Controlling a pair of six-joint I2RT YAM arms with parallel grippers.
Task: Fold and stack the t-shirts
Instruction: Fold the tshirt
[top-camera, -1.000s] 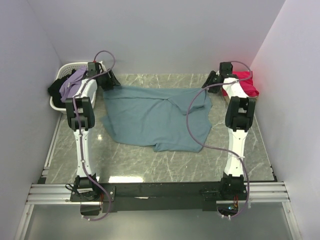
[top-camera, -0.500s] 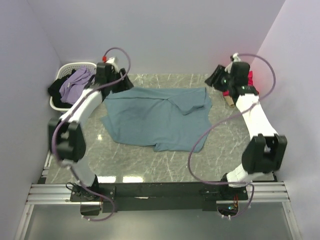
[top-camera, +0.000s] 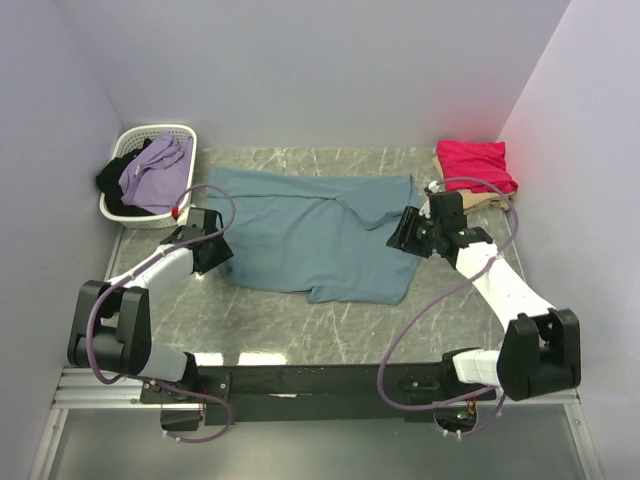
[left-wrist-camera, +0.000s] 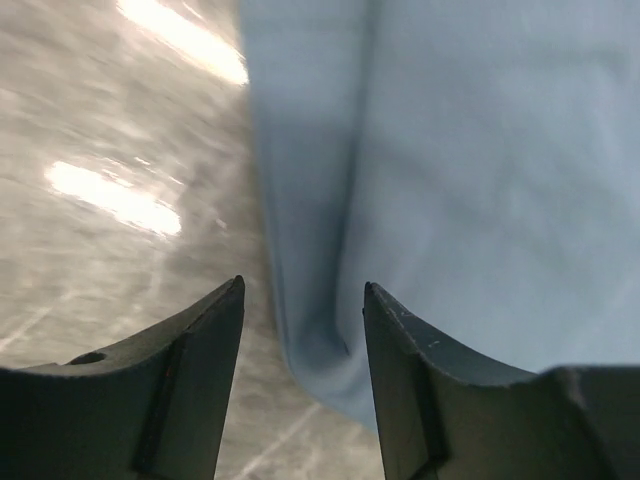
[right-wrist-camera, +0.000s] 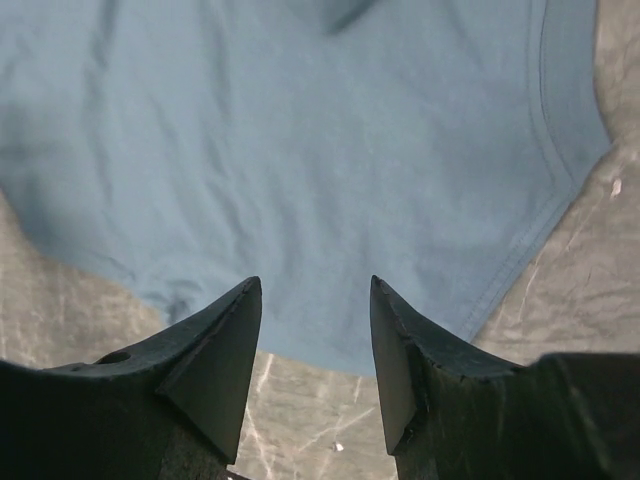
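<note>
**Teal t-shirt, spread open, awaiting its first fold**

Item: teal-blue t-shirt, one piece, lying flat across the middle of the marble-patterned table. It is unfolded and lightly wrinkled, with a loose flap turned over toward its far-right corner.

Companion pieces: crimson-pink t-shirt, folded, at the far right corner, resting on a beige t-shirt of which only an edge shows. A white basket stands at the far left, close beside the teal shirt.

Left gripper: low at the shirt's left edge, jaws apart, clamped on nothing. In the wrist view the rolled cloth edge lies just ahead of the gap.

Right gripper: raised over the shirt's right side, jaws apart and empty. Its wrist view shows the hem and bare table close by.

Handling, as judged: light, limp, thin knit. It will sag, drape and drag rather than hold any shape, and it is not fragile. It looks best taken at the side edges or corners, pinching both layers, with the two sides lifted together so the fold lands even.
</note>
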